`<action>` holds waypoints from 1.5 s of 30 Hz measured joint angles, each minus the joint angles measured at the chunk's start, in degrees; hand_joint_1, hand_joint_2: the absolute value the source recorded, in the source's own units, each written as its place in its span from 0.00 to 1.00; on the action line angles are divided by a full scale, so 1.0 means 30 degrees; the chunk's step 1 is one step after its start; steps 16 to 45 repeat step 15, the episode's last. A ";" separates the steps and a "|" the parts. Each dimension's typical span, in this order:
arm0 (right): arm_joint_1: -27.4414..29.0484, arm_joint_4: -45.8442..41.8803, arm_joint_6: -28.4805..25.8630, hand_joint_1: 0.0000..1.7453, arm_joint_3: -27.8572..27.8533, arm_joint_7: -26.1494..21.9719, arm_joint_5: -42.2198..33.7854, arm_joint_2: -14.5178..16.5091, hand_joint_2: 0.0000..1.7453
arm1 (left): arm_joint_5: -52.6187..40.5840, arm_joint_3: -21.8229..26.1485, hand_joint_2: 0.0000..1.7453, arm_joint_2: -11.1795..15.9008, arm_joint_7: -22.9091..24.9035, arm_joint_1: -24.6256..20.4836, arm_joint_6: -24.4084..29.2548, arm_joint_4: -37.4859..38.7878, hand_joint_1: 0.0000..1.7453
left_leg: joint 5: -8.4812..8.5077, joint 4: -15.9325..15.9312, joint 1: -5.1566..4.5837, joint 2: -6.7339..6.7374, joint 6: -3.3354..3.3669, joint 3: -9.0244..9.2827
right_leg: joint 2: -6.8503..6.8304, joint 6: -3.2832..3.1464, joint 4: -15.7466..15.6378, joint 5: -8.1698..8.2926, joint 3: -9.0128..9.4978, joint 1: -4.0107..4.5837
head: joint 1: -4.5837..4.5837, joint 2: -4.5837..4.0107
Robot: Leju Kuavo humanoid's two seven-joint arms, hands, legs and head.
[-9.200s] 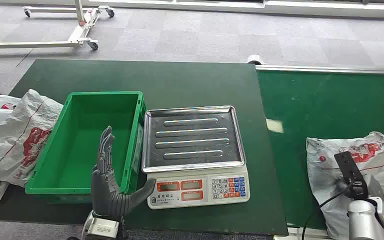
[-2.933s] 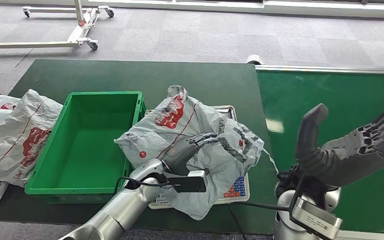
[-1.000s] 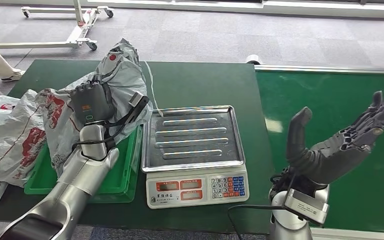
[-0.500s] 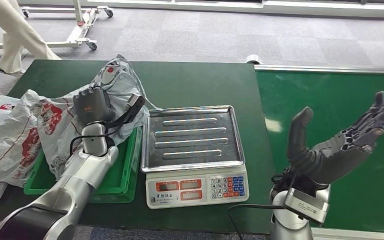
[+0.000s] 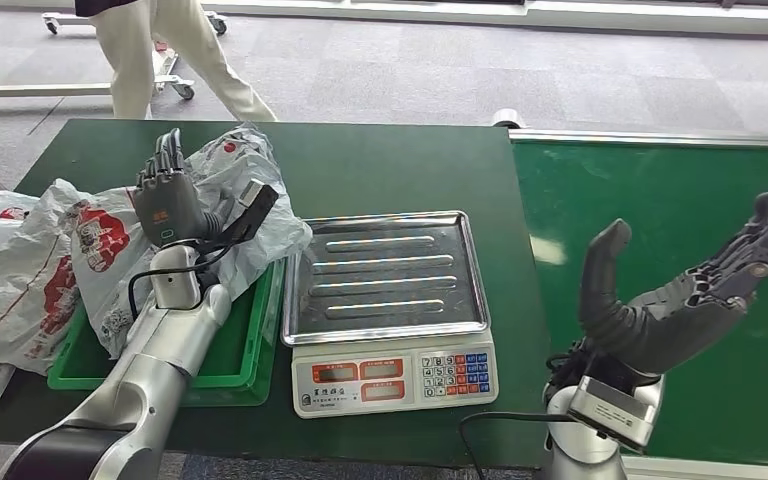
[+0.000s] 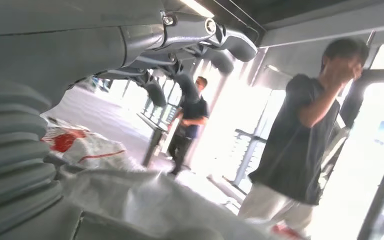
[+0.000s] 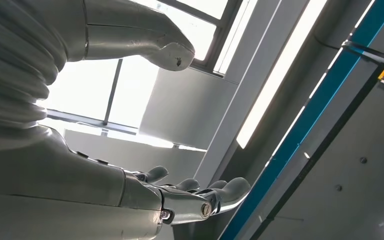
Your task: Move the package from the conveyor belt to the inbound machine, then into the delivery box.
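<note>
The package (image 5: 250,190), a crumpled grey-white plastic bag with red print, lies across the green delivery box (image 5: 248,342) and spills over its far and right rims. My left hand (image 5: 165,195) rests against the package from above, fingers stretched up and apart, gripping nothing. In the left wrist view the fingers (image 6: 180,45) are spread above the bag (image 6: 145,200). My right hand (image 5: 680,290) is raised palm-up over the green conveyor belt (image 5: 660,190), fingers apart and empty. The inbound machine, a scale with a bare steel tray (image 5: 385,270), stands between them.
More printed bags (image 5: 10,270) are piled left of the box. A person (image 5: 180,50) walks past the table's far edge, near a white wheeled frame (image 5: 80,88). The left wrist view shows the person (image 6: 300,150) close by and another person (image 6: 192,120) further off.
My left hand has let go of the package, its fingers now stretched out. The package has sunk lower onto the box. A person has walked rightward behind the table. The right hand barely moved.
</note>
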 joint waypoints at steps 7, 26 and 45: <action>0.0221 -0.0197 0.0000 0.00 -0.0138 0.0000 -0.0137 0.0000 1.00 | 0.5265 0.3584 0.00 -0.2464 -0.7748 0.1197 0.0004 -0.4572 0.00 | -0.0013 0.0003 -0.0009 0.0001 0.0014 -0.0003 | 0.0004 0.0003 -0.0005 0.0001 0.0001 -0.0011 | -0.0002 0.0000; 0.0254 -0.0206 0.0000 0.00 -0.0383 0.0000 -0.0213 0.0000 1.00 | 1.1888 0.3977 0.00 -0.3589 -1.0341 0.2317 -0.0047 -0.7337 0.00 | -0.0007 0.0002 -0.0004 0.0002 0.0006 0.0004 | 0.0005 0.0001 -0.0004 0.0001 0.0002 0.0008 | -0.0001 0.0000; 0.0254 -0.0206 0.0000 0.00 -0.0383 0.0000 -0.0213 0.0000 1.00 | 1.1888 0.3977 0.00 -0.3589 -1.0341 0.2317 -0.0047 -0.7337 0.00 | -0.0007 0.0002 -0.0004 0.0002 0.0006 0.0004 | 0.0005 0.0001 -0.0004 0.0001 0.0002 0.0008 | -0.0001 0.0000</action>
